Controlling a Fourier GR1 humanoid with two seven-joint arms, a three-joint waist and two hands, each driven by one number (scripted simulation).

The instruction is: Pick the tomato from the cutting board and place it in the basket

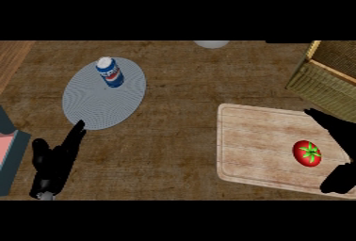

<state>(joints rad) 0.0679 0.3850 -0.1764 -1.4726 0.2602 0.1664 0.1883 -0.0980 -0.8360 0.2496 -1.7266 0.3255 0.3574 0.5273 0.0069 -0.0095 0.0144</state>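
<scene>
Here's the red round tomato point(307, 153) with its green star-shaped stalk cap, sitting on the pale rectangular wooden cutting board point(257, 141), over towards the board's right end. The black right hand point(338, 134) is in from the right edge, spread wide: fingers stretched out above the tomato, thumb down below it, and the tomato lies just to the left of the gap between them. Whether any finger is touching the tomato, I can't tell. Up in the top right corner stands the woven brown wicker basket point(325, 77), just beyond the board's corner. On the other side, the black left hand point(54, 162) rests low at the left, fingers straight and pointing up the counter, tips at the edge of a round grey plate point(97, 106) carrying a blue can with a white top point(110, 73).
</scene>
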